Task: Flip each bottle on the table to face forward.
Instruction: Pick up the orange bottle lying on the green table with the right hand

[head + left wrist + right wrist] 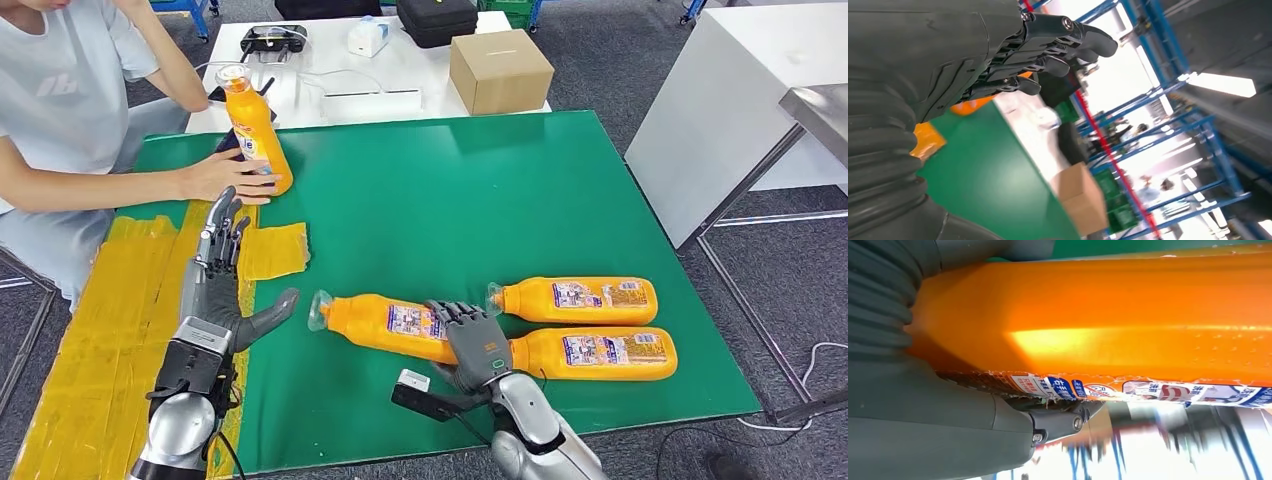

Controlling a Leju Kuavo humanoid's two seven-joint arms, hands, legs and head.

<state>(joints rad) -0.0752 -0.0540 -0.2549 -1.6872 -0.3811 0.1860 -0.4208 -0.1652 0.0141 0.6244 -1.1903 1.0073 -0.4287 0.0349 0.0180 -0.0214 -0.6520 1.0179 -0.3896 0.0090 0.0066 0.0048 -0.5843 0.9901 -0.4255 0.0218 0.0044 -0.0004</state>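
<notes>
Now my right hand [472, 345] wraps its fingers around the nearest lying bottle [385, 322] on the green desk [480, 190], seemingly gripping to turn it; my left hand [225, 265] waits spread, holding nothing.

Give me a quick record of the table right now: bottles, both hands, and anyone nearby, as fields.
lying bottles: three orange, on the green mat
gripped bottle: held by right hand
other lying bottles: far one, near one
upright bottle: held by a person's hand
left hand: open, holds nothing
</notes>
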